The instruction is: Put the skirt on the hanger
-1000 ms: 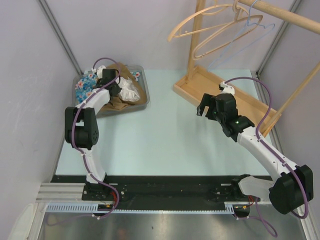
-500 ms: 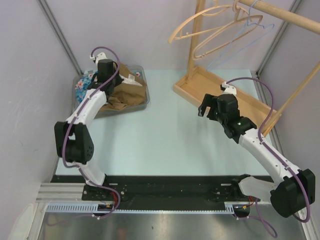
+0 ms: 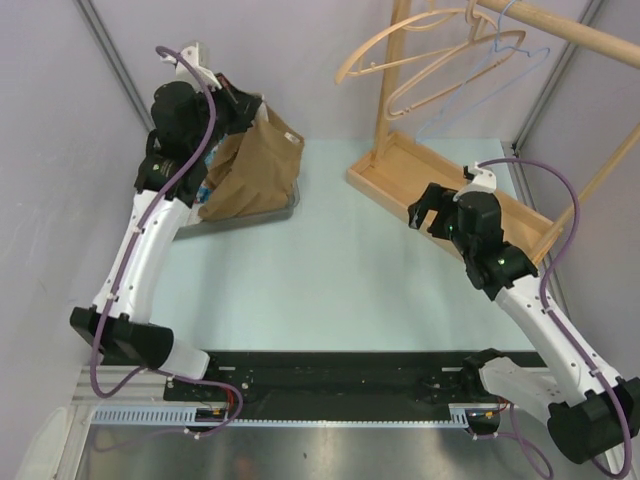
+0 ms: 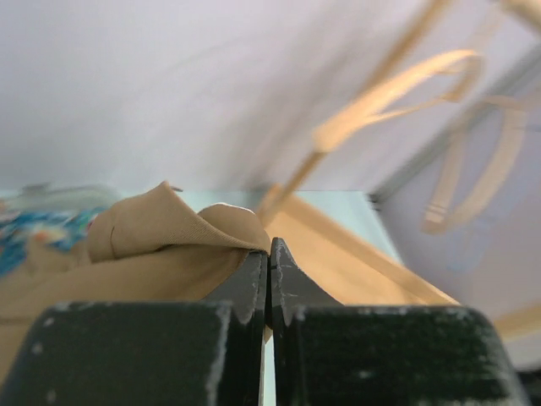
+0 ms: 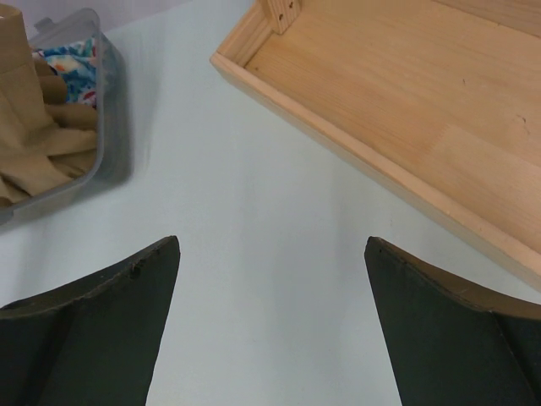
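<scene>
Left gripper (image 3: 232,98) is clenched on a fold of the tan skirt (image 3: 256,160) and has risen well above the grey bin (image 3: 291,203) at the far left, where it sat low half a second ago. The skirt now hangs from it, its lower edge reaching the bin. Right gripper (image 3: 424,212) stays spread open and has drifted slightly right, beside the rack base (image 3: 395,160) under the hangers (image 3: 400,50).
</scene>
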Controlling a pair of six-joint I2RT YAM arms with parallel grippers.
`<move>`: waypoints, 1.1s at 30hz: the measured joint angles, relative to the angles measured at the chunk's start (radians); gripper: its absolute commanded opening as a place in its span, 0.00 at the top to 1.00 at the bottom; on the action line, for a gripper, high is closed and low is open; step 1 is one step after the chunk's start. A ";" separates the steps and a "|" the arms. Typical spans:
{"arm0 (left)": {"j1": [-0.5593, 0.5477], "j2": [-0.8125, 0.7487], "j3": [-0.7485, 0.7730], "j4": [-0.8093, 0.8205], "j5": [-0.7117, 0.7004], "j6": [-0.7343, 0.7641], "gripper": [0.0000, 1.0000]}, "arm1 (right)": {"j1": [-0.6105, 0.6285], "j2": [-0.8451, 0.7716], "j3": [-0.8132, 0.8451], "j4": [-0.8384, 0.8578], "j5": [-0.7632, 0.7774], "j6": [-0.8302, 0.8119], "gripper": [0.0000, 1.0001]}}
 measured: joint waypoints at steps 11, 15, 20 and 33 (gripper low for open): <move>-0.105 -0.197 0.084 0.083 0.261 -0.039 1.00 | -0.066 -0.104 0.021 -0.023 -0.048 0.003 0.02; -0.105 -0.266 0.066 0.139 0.309 -0.068 1.00 | -0.108 -0.128 0.047 -0.033 -0.072 0.002 0.02; -0.128 -0.409 -0.256 0.283 0.380 -0.120 1.00 | -0.145 -0.159 0.055 -0.058 -0.106 0.003 0.01; -0.450 -0.557 -1.100 0.114 0.180 -0.199 1.00 | -0.157 -0.168 -0.035 -0.111 -0.305 0.013 0.01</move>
